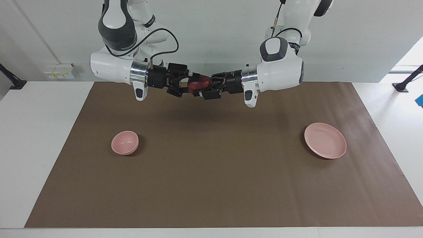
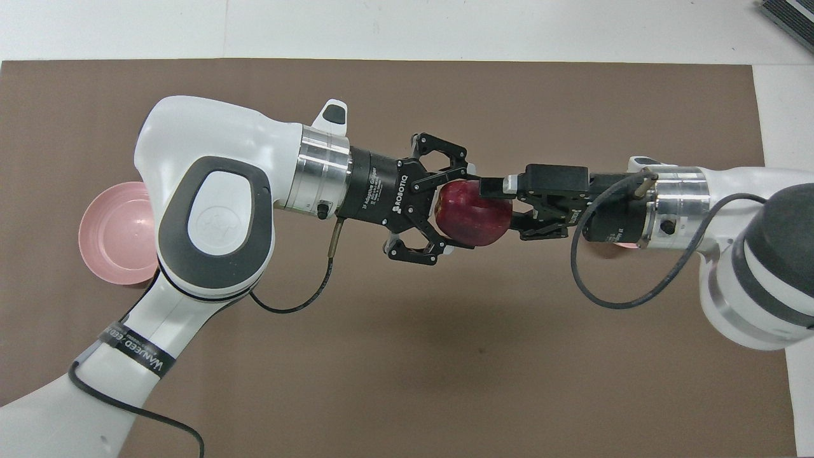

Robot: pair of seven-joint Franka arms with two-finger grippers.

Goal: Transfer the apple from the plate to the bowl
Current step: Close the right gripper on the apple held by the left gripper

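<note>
The dark red apple [image 1: 200,84] hangs in the air between my two grippers, over the middle of the mat, midway along the table. My left gripper [image 1: 205,89] is shut on it, with a finger on each side in the overhead view [image 2: 461,210]. My right gripper [image 1: 191,84] meets the apple [image 2: 474,213] from the right arm's end and sits right against it [image 2: 509,207]. The pale pink plate [image 1: 325,140] lies bare toward the left arm's end. The small pink bowl [image 1: 125,142] stands toward the right arm's end. In the overhead view the arms cover most of the bowl but only a little of the plate.
A brown mat [image 1: 211,185] covers most of the white table. Nothing else stands on it. The plate's rim [image 2: 108,235] shows beside my left arm in the overhead view.
</note>
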